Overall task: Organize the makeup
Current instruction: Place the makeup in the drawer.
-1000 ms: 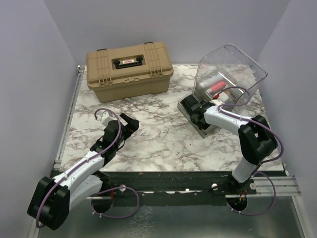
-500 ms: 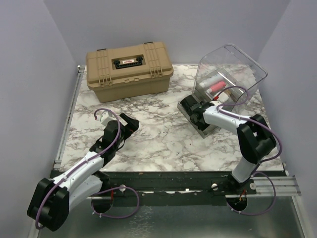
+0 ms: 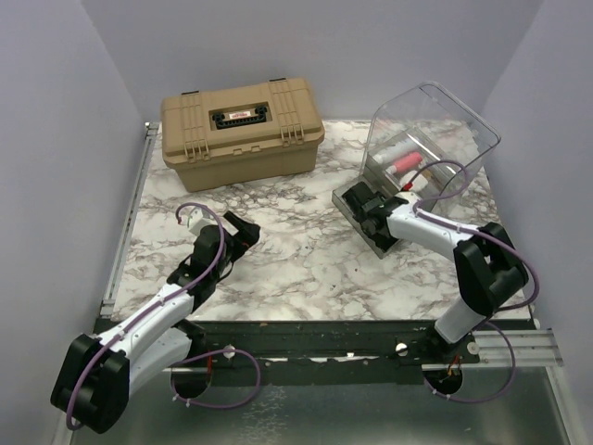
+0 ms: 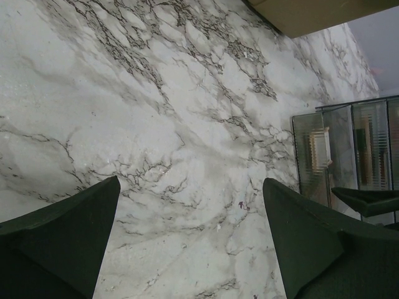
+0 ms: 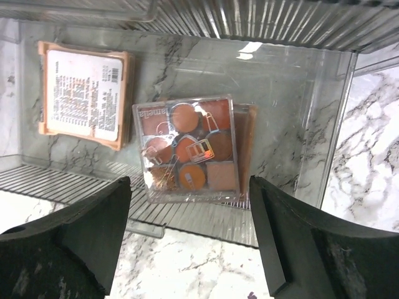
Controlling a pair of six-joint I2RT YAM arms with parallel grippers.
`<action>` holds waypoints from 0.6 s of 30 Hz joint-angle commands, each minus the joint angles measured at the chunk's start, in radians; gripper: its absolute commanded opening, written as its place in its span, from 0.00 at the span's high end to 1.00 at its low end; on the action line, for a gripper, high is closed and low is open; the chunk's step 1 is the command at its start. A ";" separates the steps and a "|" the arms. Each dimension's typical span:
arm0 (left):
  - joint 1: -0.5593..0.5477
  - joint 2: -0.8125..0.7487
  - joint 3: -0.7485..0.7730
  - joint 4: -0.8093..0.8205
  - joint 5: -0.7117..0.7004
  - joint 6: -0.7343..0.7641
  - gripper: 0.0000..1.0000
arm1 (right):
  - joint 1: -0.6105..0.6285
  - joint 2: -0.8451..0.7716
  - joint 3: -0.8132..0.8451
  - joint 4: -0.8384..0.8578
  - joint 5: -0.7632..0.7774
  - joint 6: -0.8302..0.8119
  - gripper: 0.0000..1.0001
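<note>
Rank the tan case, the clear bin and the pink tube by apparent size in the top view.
1. The tan case and the clear bin: about alike. The bin stands taller, nearer the camera, so I won't rank them.
2. The pink tube, inside the bin: by far the smallest.

Marble table (image 3: 306, 255), plain lilac walls (image 3: 56, 111).

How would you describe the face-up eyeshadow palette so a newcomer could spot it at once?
Find the clear plastic bin at the marble table's right rear, then the clear drawer at its front. Of the flat items inside, the palette shows brown and orange pans through a transparent lid; its neighbour shows a white printed label.
</note>
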 commanded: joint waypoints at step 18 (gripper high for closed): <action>0.007 0.158 0.028 0.196 0.184 0.013 0.01 | 0.026 -0.457 -0.293 0.415 -0.707 -0.836 0.11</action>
